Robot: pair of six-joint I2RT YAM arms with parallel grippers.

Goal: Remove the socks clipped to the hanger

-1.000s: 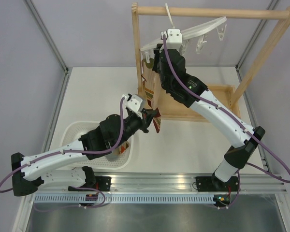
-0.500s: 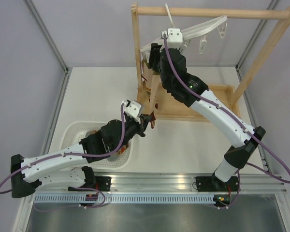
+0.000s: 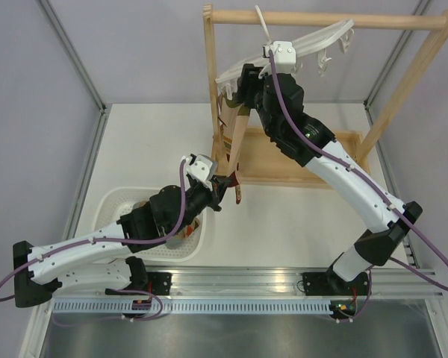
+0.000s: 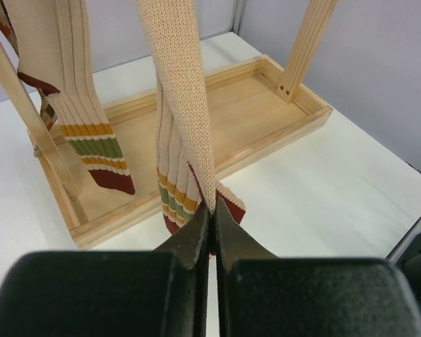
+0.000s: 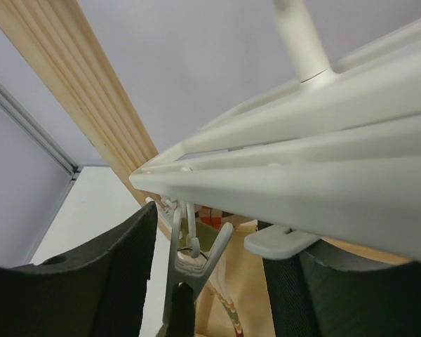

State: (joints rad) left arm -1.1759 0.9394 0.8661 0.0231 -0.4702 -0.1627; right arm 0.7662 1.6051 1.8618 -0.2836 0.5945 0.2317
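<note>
One light wooden rail-and-tray rack (image 3: pixel 321 19), one white plastic drying hanger (image 3: pixel 317 39), one white perforated plastic basket (image 3: pixel 112 200). Two cream ribbed socks with striped toes (image 4: pixel 81 105) show clearly; any others cannot be counted. Two white robot arms (image 3: pixel 343 175).

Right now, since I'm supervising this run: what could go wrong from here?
The left tool pinches the striped sock only at its low end, so the taut sock could slip free. The white hanger hangs tilted from the wooden rail; pulling while its clip seems to hold might unhook it.
</note>
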